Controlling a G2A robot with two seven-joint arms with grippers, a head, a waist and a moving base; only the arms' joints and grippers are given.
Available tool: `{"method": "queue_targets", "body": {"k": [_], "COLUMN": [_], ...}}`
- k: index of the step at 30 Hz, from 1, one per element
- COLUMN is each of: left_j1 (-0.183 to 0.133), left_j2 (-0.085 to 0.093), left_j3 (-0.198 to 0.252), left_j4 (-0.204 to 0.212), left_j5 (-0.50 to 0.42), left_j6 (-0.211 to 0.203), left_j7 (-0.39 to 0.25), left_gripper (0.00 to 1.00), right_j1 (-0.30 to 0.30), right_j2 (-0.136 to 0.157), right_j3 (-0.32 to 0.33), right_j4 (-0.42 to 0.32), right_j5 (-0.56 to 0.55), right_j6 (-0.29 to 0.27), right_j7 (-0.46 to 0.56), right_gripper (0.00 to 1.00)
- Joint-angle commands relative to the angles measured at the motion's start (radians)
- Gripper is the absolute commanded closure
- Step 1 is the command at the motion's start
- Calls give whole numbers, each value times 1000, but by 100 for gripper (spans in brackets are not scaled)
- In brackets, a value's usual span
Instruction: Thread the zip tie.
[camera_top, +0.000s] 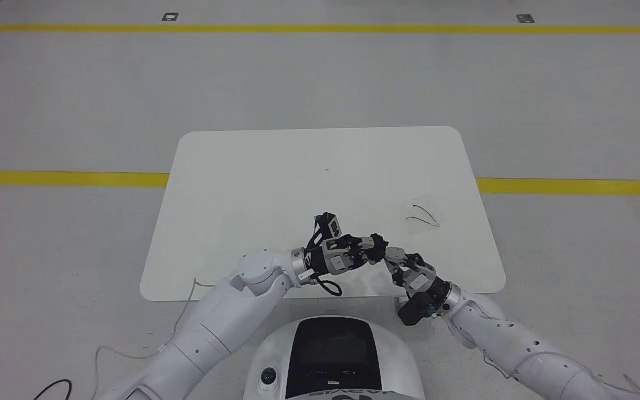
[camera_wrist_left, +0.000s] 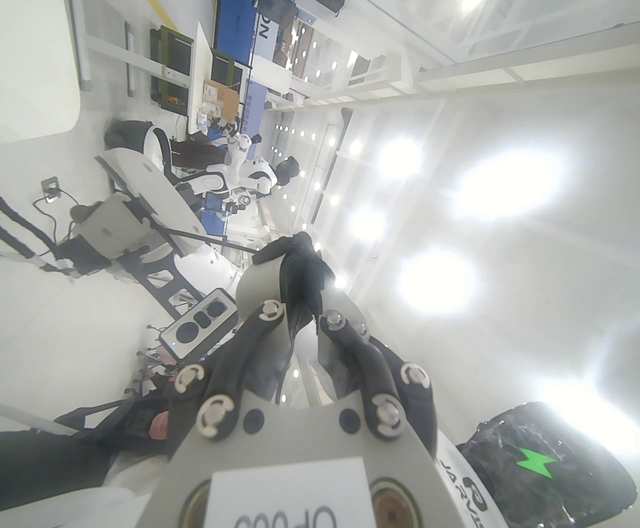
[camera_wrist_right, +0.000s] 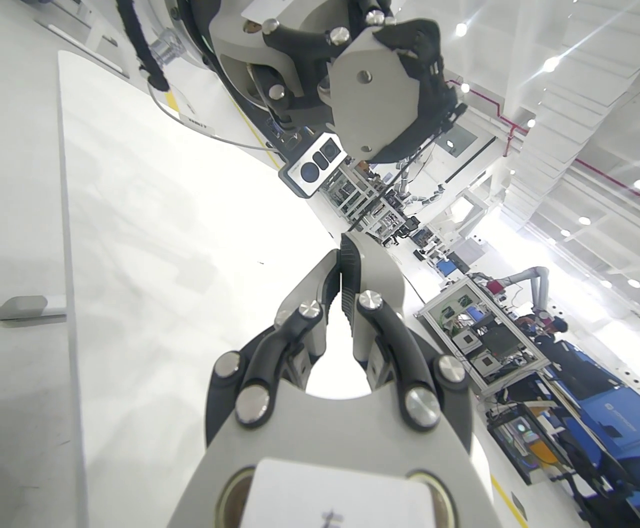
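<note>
White table (camera_top: 250, 180), rounded corners, standing on a grey floor crossed by yellow lines (camera_top: 80, 178). Both arms sit over the table's near edge, a little right of its middle, with the grippers nearly tip to tip.

Left gripper (camera_top: 376, 246): comes in from the near-left side. Fingers are pinched together on one end of the zip tie (camera_wrist_right: 395, 180). The right wrist view shows this gripper side on, black pads closed, and the tie leaves them as a thin black strap.

Right gripper (camera_wrist_right: 344, 252): comes in from the near-right corner side. Fingers are pressed together, ribbed pad faces touching along their length. The strap's other end meets the fingertips and looks nipped between them, though the contact itself is too small to see well.

Zip tie: up in the air above the table, between the two grippers, running straight from one set of tips to the other. In the left wrist view it shows as a fine dark line crossing from the left fingertips to the right gripper. Cannot tell which end carries the head, nor whether the tail has entered it.

Thin dark strands (camera_top: 425, 212): lying flat on the table near its right edge, beyond the grippers and well apart from them. They are too fine to tell what they are.
</note>
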Motion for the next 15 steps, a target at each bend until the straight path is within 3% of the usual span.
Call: {"method": "queue_targets", "body": {"k": [1, 15], "left_j1": [0, 0], "left_j2": [0, 0], "left_j3": [0, 0], "left_j4": [0, 0], "left_j5": [0, 0], "left_j6": [0, 0], "left_j7": [0, 0], "left_gripper": [100, 100], "right_j1": [2, 16], "right_j2": [1, 5], "right_j3": [-4, -27], "right_j4": [1, 7], "right_j5": [0, 0], "right_j6": [0, 0], "right_j7": [0, 4], "right_gripper": [100, 100]}}
